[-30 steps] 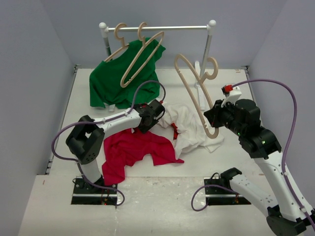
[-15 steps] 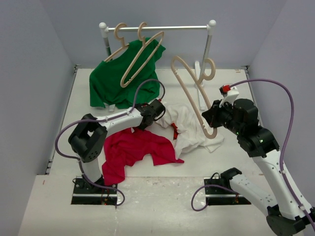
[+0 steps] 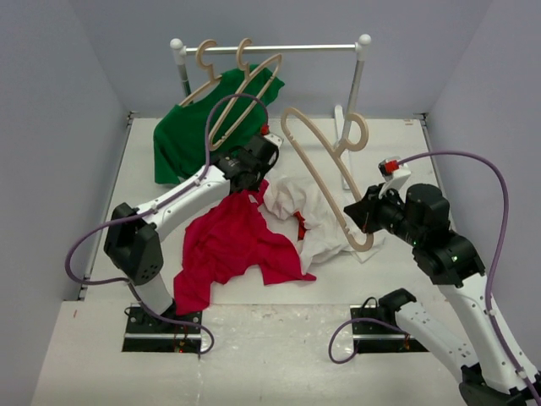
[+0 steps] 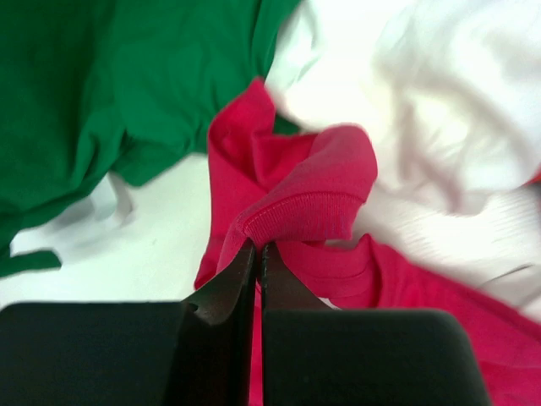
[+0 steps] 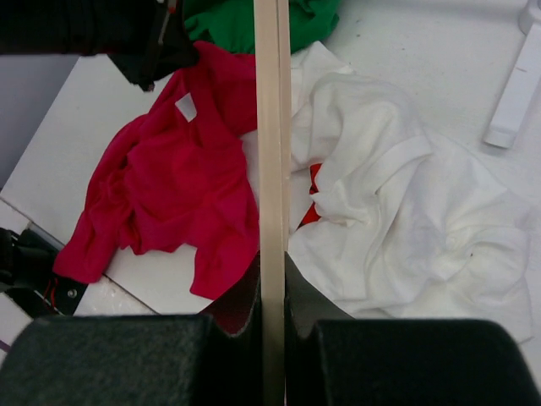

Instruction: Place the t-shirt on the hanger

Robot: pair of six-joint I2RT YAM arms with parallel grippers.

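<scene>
1. Your left gripper has its fingers pinched tight on a ribbed fold of the red t-shirt. It holds that edge up in front of the clothes rail, below the rail's left half.
2. The rest of the red t-shirt drapes down onto the table, on the side of the rail nearer to you.
3. Your right gripper is clamped on the bar of a wooden hanger. The hanger is tilted in the air in front of the rail's right post.
4. A white t-shirt lies crumpled under the hanger in front of the rail, touching the red one.
5. A green t-shirt drapes below the rail's left end.
</scene>
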